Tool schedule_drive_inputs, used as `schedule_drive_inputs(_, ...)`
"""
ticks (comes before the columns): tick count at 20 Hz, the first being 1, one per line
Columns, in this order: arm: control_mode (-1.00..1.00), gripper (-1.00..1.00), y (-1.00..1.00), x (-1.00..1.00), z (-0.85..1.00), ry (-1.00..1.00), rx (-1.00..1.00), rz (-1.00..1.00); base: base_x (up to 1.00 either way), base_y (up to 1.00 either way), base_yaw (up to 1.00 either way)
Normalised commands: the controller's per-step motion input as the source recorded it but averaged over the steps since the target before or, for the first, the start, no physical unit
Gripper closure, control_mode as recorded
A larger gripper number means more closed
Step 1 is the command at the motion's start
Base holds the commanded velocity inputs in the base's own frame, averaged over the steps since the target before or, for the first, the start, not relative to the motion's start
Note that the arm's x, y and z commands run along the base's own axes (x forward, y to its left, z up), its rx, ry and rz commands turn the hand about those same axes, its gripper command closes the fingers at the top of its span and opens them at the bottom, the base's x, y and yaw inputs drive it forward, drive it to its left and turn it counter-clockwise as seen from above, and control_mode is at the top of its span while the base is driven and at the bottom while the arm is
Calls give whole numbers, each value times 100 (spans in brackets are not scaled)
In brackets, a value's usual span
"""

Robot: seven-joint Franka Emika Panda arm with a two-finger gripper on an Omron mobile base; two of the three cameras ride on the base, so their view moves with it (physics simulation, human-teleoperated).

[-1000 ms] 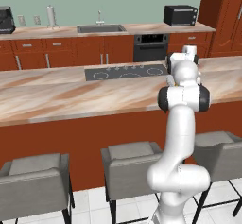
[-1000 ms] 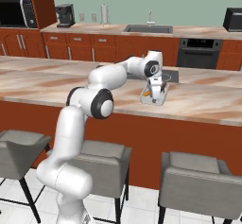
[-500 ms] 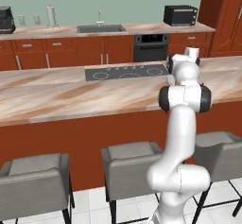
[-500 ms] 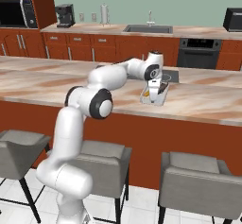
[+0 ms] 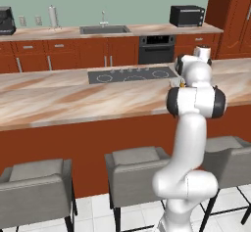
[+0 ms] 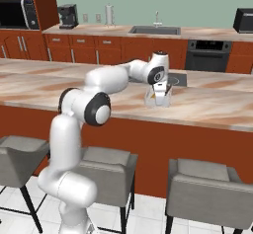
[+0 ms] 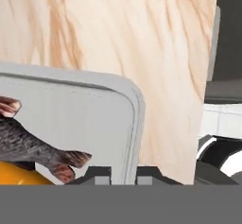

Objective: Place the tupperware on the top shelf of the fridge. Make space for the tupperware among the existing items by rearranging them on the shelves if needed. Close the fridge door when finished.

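Gripper [image 7: 116,175] clamped across right rim of tupperware [image 7: 71,124] above marble counter [image 6: 207,104]; edge grip leaves the fish [image 7: 28,145] inside untouched for lifting

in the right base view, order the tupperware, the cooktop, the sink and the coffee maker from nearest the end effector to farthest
1. tupperware, at the end effector, above the island counter.
2. cooktop, just behind it on the island.
3. sink, on the back counter.
4. coffee maker, far left on the back counter.
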Motion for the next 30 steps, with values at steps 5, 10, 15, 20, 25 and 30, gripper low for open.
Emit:
schedule_drive_inputs(5, -100, 100, 38, -93, 55, -17, -10, 21, 0, 0, 0)
schedule_drive_inputs(10, -100, 100, 83, -100, 27, -39, -10, 20, 0, 0, 0)
schedule_drive_inputs(15, -100, 100, 89, -83, 47, -10, -3, 17, 0, 0, 0)
schedule_drive_inputs(20, -100, 100, 67, -74, 66, 3, 1, 11, 0, 0, 0)
schedule_drive_inputs(25, -100, 100, 49, -87, 66, 7, 10, 14, 0, 0, 0)
schedule_drive_inputs(30, -100, 100, 5, -86, 22, 5, 16, 15, 0, 0, 0)
